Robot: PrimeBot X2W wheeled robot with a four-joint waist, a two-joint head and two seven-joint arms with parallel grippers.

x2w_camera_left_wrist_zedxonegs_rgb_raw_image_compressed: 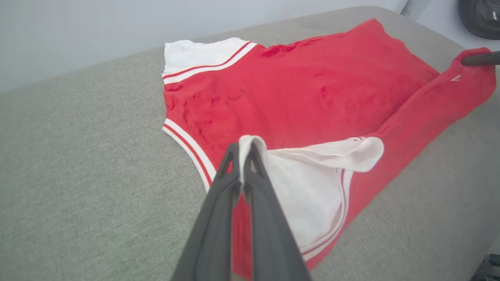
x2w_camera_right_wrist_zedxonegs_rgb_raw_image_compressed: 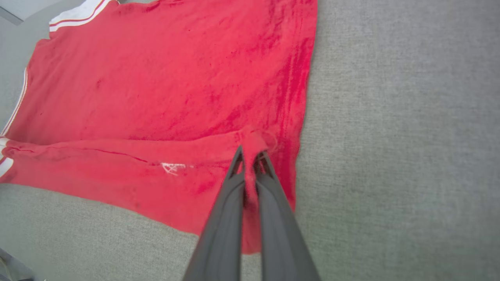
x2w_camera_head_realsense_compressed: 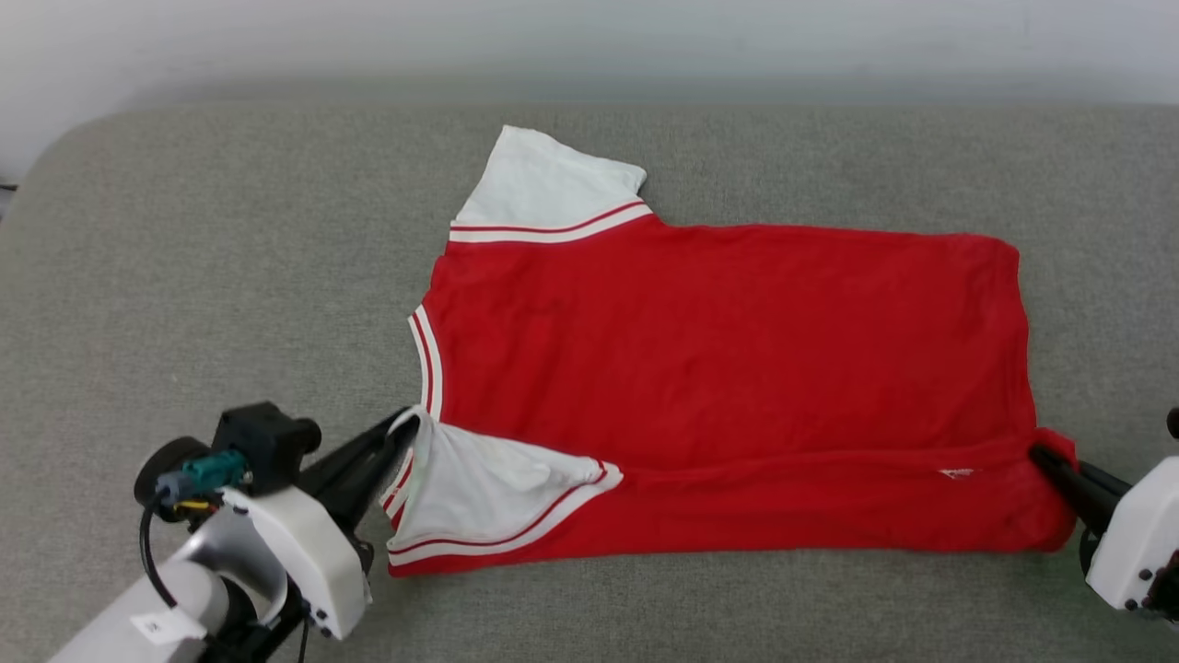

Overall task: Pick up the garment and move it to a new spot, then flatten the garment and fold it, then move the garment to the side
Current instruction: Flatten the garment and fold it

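Folding the garment [x2w_camera_head_realsense_compressed: 728, 341] lengthwise, the left gripper [x2w_camera_head_realsense_compressed: 403, 428] is pinching its white sleeve [x2w_camera_head_realsense_compressed: 479, 488], the right gripper [x2w_camera_head_realsense_compressed: 1039, 454] its hem corner [x2w_camera_head_realsense_compressed: 1059, 516]; carrying both level should be keeping the crease straight.

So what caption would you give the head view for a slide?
The left gripper and right gripper pinch the garment, its near edge folded over.

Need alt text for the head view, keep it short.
A red T-shirt with white sleeves lies on a grey fabric surface, its near long edge folded over. The left gripper pinches the near sleeve; the right gripper pinches the near hem corner.
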